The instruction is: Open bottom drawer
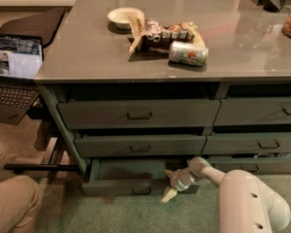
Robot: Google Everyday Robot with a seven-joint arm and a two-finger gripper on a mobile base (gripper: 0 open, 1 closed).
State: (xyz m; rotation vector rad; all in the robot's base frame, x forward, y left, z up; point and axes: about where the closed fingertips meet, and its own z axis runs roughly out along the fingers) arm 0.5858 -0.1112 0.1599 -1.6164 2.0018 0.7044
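The bottom drawer (126, 186) of the left stack is pulled part way out, and its green inner floor (131, 170) shows. Its small dark centre pull (141, 190) is free. My gripper (168, 183) is at the right end of the drawer's front. Its cream-tipped fingers are spread, one finger (168, 173) above the front's top edge and the other (167, 194) low in front of it. The white arm (247, 203) comes in from the lower right.
The two taller drawers (138, 114) above stand slightly ajar. On the counter (77, 57) are a bowl (124, 17), snack bags (160, 33) and a can (187, 53). A laptop (12, 67) is at the left. A person's knee (12, 205) is at the lower left.
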